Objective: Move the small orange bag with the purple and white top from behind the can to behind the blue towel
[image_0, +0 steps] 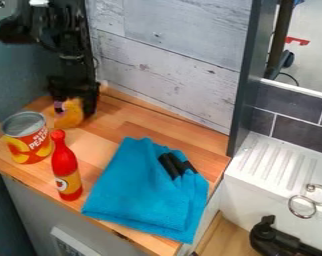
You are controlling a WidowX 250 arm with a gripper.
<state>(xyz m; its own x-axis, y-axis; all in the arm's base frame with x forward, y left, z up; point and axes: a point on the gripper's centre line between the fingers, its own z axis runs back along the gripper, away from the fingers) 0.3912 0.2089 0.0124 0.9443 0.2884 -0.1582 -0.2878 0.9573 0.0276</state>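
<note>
- Camera view: the black two-finger gripper hangs at the counter's back left corner, right at a rounded orange-yellow toy with a purplish patch; whether it grips it, I cannot tell.
- Good handling here calls for even, light pressure and clearance from the wall.
- In front stand a squat, metal-topped peach can and a glossy red, slim-necked bottle.
- Right of them, a soft, folded blue cloth drapes over the smooth, wood-grained counter.
</note>
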